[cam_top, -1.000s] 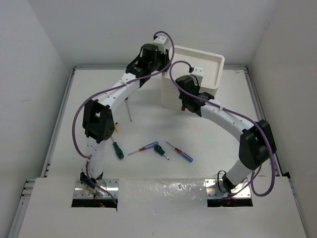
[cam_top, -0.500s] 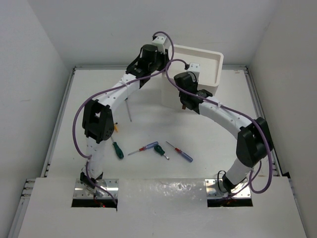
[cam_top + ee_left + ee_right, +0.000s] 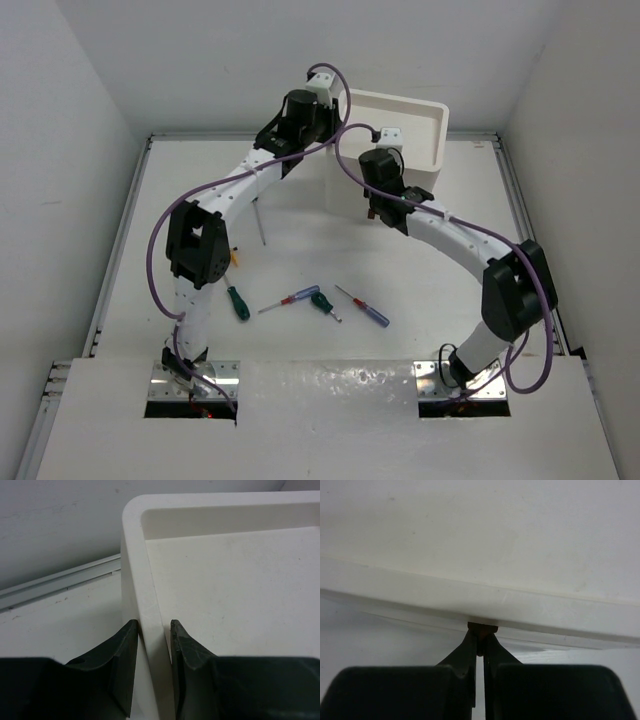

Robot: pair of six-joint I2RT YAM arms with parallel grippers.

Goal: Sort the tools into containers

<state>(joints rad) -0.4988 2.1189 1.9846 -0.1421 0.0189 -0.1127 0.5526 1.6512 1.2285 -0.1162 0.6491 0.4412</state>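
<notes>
At twelve o'clock on the table stands the white drawer unit: my left hand clamps its rim, my right hand pinches its red-brown tab. Screwdrivers lie toward six, well apart from it.

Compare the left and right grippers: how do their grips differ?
The left gripper clamps the box rim; the right gripper pinches the red-brown drawer tab. Left's jaws stand apart around the wall; right's are nearly shut. Both grip the one white box.

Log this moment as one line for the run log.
left gripper: clamped on white box-shaped drawer unit rim | right gripper: shut on small red-brown drawer tab | plastic-handled screwdrivers: on table, unsorted
</notes>
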